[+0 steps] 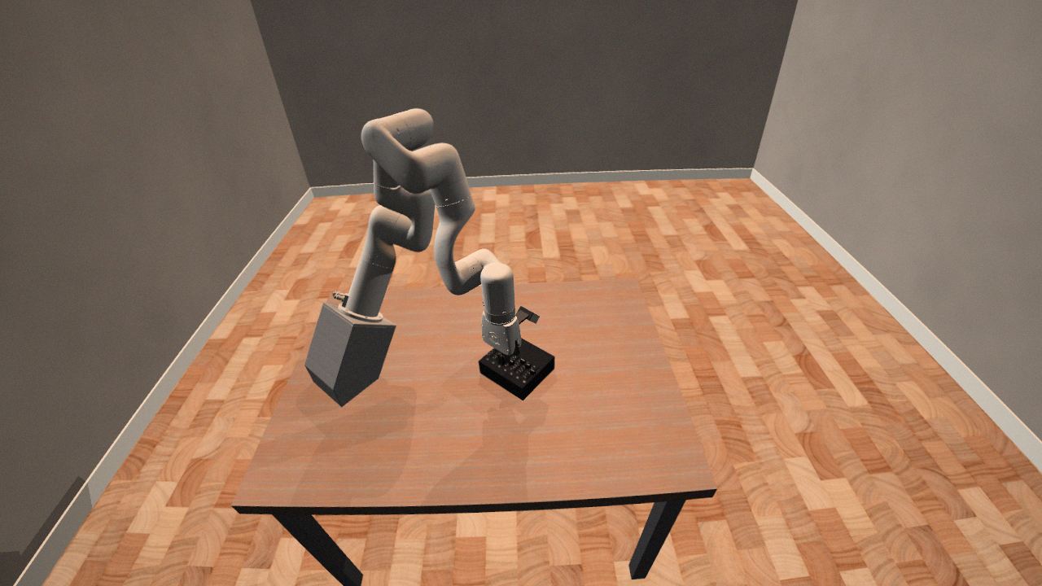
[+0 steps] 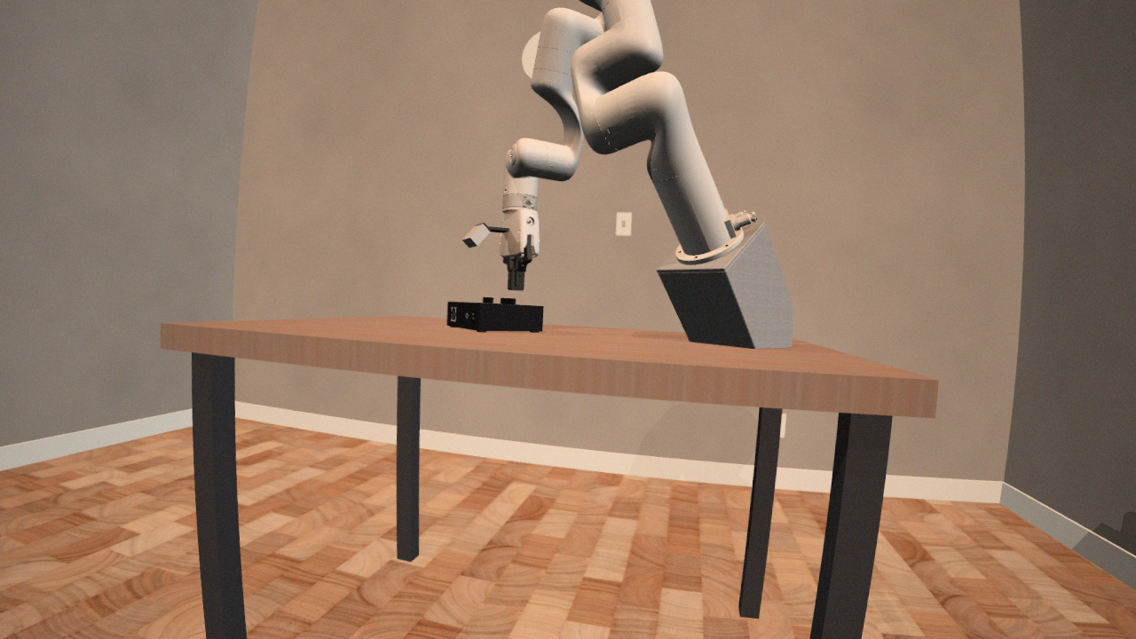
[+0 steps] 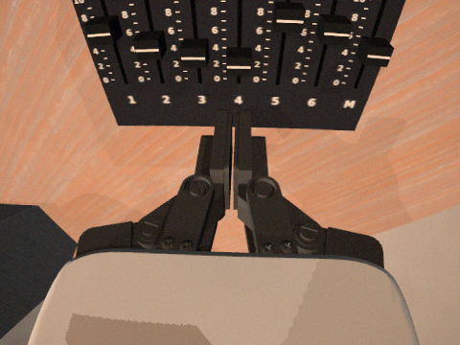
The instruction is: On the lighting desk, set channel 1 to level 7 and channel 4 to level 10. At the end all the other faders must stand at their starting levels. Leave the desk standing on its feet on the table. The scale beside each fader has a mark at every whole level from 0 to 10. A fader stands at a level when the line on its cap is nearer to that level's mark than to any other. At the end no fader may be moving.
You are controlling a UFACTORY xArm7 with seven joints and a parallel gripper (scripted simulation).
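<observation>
lighting desk (image 1: 526,373) sits flat on the table (image 1: 583,437), near the middle of the tabletop, slightly toward the edge opposite where the arm's base (image 1: 348,353) stands. black box, turned at an angle to the table's edges.

wrist view shows seven faders, labelled 1 to 6 and m. fader 1 cap (image 3: 99,31) line sits around 5 or 6; the scale is small and foreshortened, so the reading is rough. fader 2 cap (image 3: 148,45) near 4. fader 3 cap (image 3: 194,54) near 3. fader 4 cap (image 3: 240,61) low, about 2. fader 5 cap (image 3: 289,15) high, about 7. fader 6 cap (image 3: 336,29) about 5 or 6. m cap (image 3: 379,53) about 3.

gripper (image 3: 233,128) closed all the way, fingers pressed together, nothing between them. in the wrist view its tips lie at the desk's near edge, right under the label 4, in line with fader 4's slot.

exterior view: gripper (image 2: 516,280) points straight down and hangs above the desk's top, with a gap between its tips and the fader caps; touching nothing.

arm (image 1: 408,189) reaches over from its grey base about midway along the table's left edge as the top view shows it.
</observation>
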